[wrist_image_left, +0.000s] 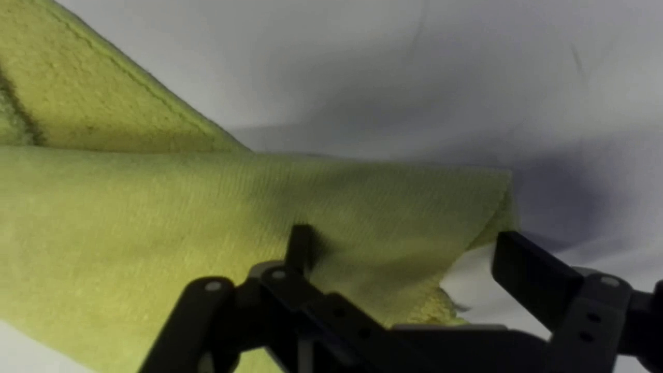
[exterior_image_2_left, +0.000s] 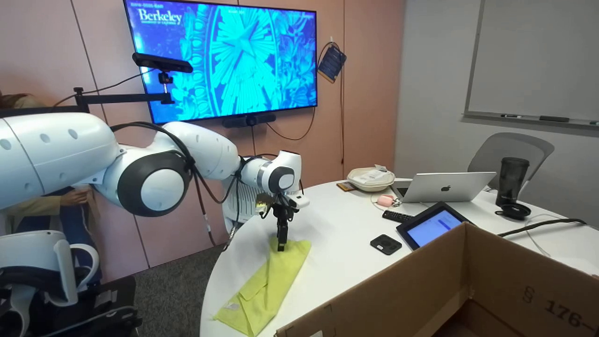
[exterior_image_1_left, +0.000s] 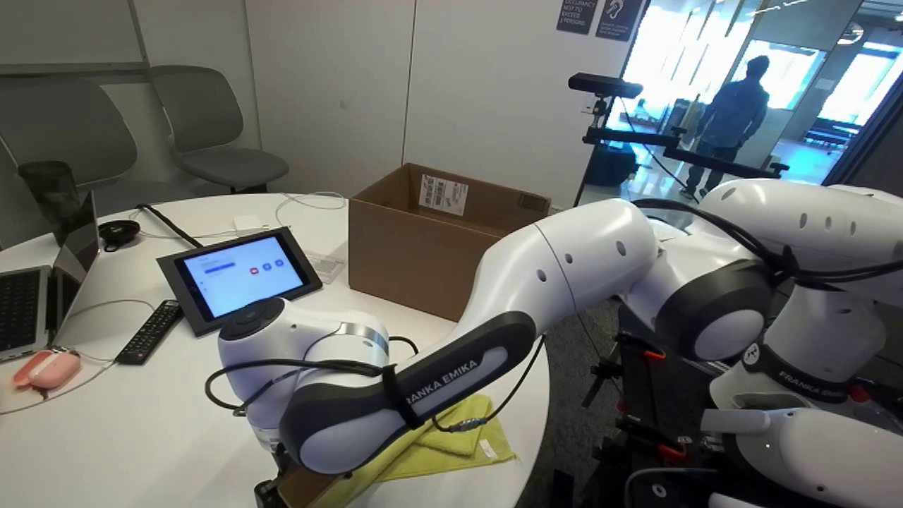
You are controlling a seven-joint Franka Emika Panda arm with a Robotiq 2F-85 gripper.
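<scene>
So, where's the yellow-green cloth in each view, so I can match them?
In an exterior view: cloth, bottom centre, partly hidden behind the arm.
In an exterior view: cloth, lower part, slightly left of centre.
Wrist view: cloth, from the left edge past the middle.
Shared landmark: the white table beneath it.

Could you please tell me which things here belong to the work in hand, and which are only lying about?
Work in hand:
yellow-green cloth
fingers, standing apart at one end of it

Apparently just lying about:
tablet
remote control
laptop
small pink case
black tumbler
cardboard box
</scene>
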